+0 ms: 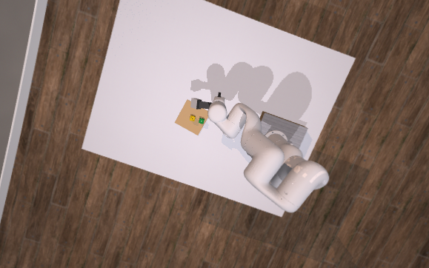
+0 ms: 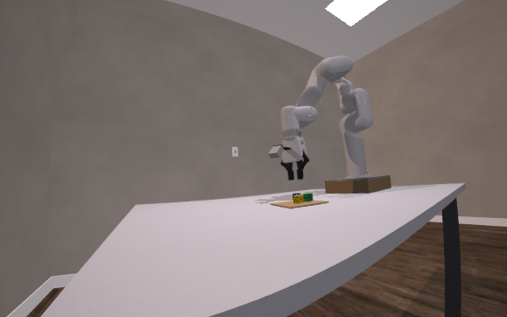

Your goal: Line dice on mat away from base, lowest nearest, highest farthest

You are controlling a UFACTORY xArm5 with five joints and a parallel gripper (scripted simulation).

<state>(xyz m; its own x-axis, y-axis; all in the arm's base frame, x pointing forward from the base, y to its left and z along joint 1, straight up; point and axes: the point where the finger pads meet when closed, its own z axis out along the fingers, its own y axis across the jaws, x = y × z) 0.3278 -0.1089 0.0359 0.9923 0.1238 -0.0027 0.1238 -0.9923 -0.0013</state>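
On white table (image 2: 217,245), tan mat (image 1: 184,119) lies flat, at about 9 o'clock from arm's base block (image 2: 357,184) in top view. Yellow die (image 1: 192,118) and green die (image 1: 201,120) sit on mat, just beside each other, green nearer base. Blue die (image 2: 296,194) peeks from behind yellow in exterior view; hidden under wrist from above. Gripper (image 2: 295,175) hangs well above dice, fingers partly open, holding nothing.

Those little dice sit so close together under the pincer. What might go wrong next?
The yellow die and green die crowd together on the mat. The empty pincer hangs above them; coming down for one, a finger may nudge a neighbour, tip it onto another face, or shift the thin mat.
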